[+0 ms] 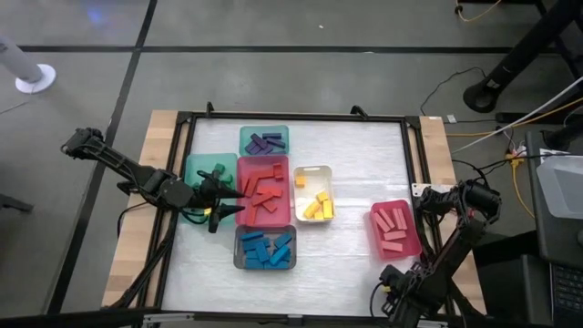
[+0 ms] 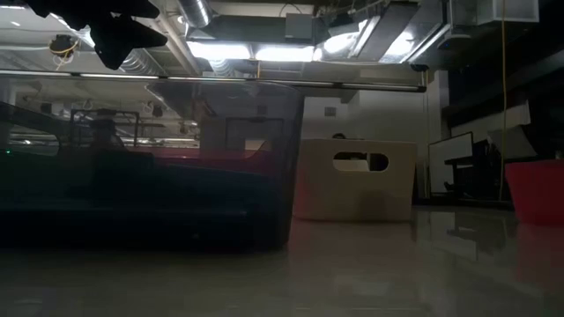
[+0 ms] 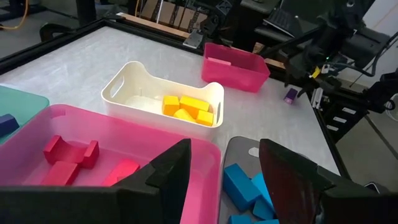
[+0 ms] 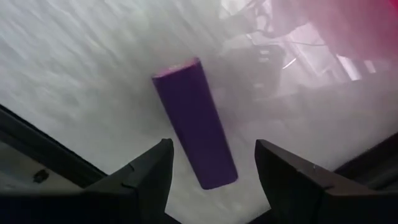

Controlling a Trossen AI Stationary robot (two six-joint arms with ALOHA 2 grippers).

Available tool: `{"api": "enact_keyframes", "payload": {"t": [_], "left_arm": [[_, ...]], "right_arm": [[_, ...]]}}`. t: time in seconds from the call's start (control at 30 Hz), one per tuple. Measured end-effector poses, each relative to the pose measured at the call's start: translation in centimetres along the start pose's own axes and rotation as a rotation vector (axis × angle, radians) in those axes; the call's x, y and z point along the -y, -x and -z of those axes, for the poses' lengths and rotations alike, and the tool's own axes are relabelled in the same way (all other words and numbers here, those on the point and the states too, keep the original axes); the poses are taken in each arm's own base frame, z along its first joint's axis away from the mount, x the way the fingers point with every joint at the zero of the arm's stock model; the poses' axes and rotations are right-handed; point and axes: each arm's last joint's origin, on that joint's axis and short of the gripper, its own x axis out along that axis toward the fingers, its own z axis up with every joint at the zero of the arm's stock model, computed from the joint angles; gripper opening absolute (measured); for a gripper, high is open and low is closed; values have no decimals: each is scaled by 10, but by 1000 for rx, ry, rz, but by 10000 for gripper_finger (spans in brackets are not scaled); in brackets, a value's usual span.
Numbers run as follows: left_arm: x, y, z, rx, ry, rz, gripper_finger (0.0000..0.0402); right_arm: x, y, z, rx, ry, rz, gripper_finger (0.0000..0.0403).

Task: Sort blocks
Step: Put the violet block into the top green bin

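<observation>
Purple block (image 4: 194,124) lain on table just beside pink tray (image 1: 395,228), right gripper (image 4: 211,180) poised over it, fingers apart, left gripper (image 3: 224,180) held open above red tray (image 3: 112,134) edge.

in the low view the dark trays (image 2: 141,198) at left merge into one shadowy mass and their contents cannot be seen; the red tray (image 2: 536,189) is cut off by the right edge. the left gripper (image 2: 123,35) shows there only as a black silhouette, cropped by the top edge. in the right wrist view the purple block (image 4: 196,124) is soft-edged, and the pink tray (image 4: 348,25) is only a blur at the corner. in the left wrist view the grey tray (image 3: 245,180) and the blue blocks (image 3: 249,190) run off the bottom edge, partly behind the fingers (image 3: 168,177). in the high view the right gripper (image 1: 428,196) is small but visible.
</observation>
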Motion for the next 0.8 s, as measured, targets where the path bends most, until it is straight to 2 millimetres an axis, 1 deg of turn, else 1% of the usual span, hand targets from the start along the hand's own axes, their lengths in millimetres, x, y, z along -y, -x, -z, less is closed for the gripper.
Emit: {"api": "enact_keyframes", "payload": {"t": [0.2, 0.3, 0.37, 0.47, 0.57, 0.6, 0.7, 0.8], "left_arm": [[0, 0, 0, 0, 0, 0, 178], [0, 0, 0, 0, 0, 0, 178], [0, 0, 0, 0, 0, 0, 178], [1, 0, -1, 12, 26, 6, 178], [2, 4, -10, 41, 50, 20, 178], [3, 6, -14, 55, 54, 28, 178], [2, 15, -25, 104, 35, 49, 178], [-1, 27, -34, 158, 3, 67, 178]], "right_arm": [[1, -17, -4, -20, 8, -71, 225], [3, -21, -5, -35, -6, -89, 215], [4, -22, -5, -35, -22, -88, 197], [4, -22, -5, -35, -38, -87, 153], [3, -22, -5, -30, -60, -95, 104], [3, -21, -5, -29, -71, -99, 95], [0, -21, -10, -31, -113, -118, 95], [-7, -15, -18, -8, -135, -148, 95]]}}
